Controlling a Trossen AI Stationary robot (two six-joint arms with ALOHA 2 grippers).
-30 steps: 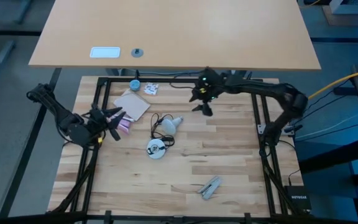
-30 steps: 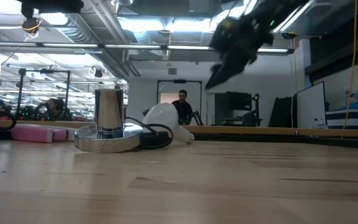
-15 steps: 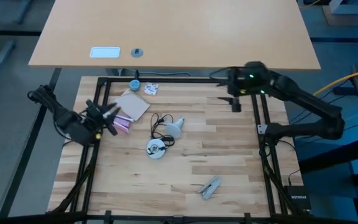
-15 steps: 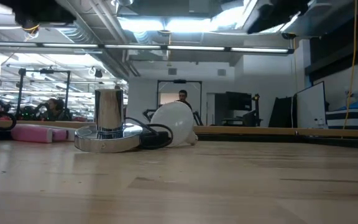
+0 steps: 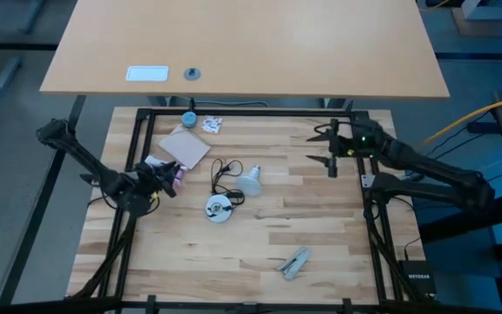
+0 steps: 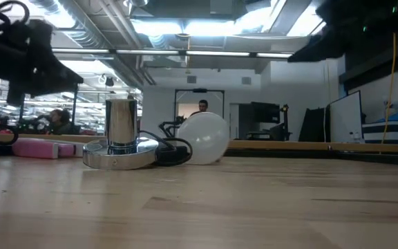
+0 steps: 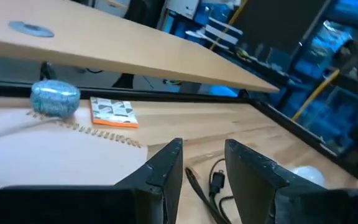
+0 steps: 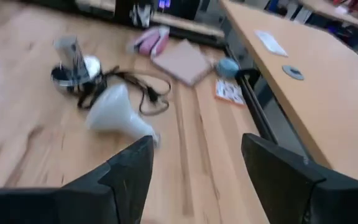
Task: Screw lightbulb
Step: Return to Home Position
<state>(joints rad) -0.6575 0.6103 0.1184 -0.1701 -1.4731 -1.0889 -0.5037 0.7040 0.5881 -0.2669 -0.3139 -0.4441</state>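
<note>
The lightbulb (image 5: 248, 180) lies loose on its side on the counter (image 5: 277, 240), just beside the lamp base (image 5: 219, 208). It is round, so a bump could make it roll away. The left end effector (image 5: 164, 174) and the right end effector (image 5: 326, 148) wait at the sides, both empty, the left mostly shut and the right open. I see no boxes. The lamp's shiny tube holds no bulb.

Counter (image 5: 303, 218): jointed wood strips, pale, smooth, low sheen. Bulb (image 6: 204, 138): frosted white, matt. Lamp base (image 6: 119, 155): polished metal, mirror-glossy. Cord (image 6: 173, 153): black, prob. plastic sheath. Fingers (image 7: 166, 174): dark, matt, plastic-looking. Pad (image 5: 186, 146): brown card, matt.
</note>
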